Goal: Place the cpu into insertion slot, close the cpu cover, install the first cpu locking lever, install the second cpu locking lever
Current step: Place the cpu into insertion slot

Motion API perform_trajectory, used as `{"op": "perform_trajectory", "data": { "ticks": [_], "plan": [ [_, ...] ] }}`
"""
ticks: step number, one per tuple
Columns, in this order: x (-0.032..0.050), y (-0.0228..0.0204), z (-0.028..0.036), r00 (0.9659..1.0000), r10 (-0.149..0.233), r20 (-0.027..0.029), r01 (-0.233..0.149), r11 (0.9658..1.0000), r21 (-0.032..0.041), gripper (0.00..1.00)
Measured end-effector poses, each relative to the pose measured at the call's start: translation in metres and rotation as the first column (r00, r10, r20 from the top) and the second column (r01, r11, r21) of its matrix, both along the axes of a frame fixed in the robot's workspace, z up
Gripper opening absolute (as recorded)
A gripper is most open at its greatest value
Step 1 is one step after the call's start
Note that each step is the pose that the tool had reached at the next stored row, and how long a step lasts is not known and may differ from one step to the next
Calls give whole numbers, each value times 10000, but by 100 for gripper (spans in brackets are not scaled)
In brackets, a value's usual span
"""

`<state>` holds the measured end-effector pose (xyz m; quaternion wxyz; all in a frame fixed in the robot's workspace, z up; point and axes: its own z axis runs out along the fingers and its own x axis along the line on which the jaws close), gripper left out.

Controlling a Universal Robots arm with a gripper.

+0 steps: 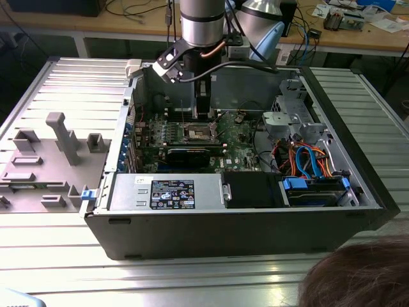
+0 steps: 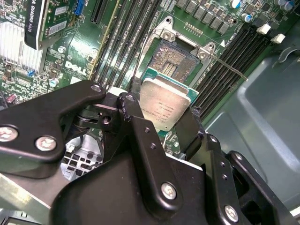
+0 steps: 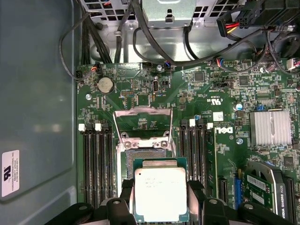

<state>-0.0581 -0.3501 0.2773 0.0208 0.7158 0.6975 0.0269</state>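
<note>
**CPU install: step one not finished, chip in hand**

My black two-finger gripper (image 3: 161, 185) is closed on the cpu (image 3: 161, 194), the small flat square chip with the dull silver-grey top. There's a finger (image 3: 127, 192) on each of two opposite edges, so it's only open as wide as the chip.

The chip hangs over the middle of the green circuit board (image 3: 225, 93). It overlaps one edge of the insertion slot (image 3: 145, 157), the square socket with the dark centre and shiny rim between the two banks of memory slots (image 3: 98, 164). It doesn't look seated to me, more like lined up short of it.

The cpu cover (image 3: 143, 123), the thin silver metal frame with a window, stands flipped open on the far side of the socket. In the second wrist view a thin metal locking lever (image 2: 229, 66) sticks out unlatched.

So all four steps are left, I'd say.
</note>
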Motion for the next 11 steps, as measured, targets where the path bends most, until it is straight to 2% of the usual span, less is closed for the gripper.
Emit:
{"op": "perform_trajectory", "data": {
  "ticks": [11],
  "plan": [
    [-3, 0, -26, 10000, 0, 0, 0, 10000, 0, 55]
  ]
}}
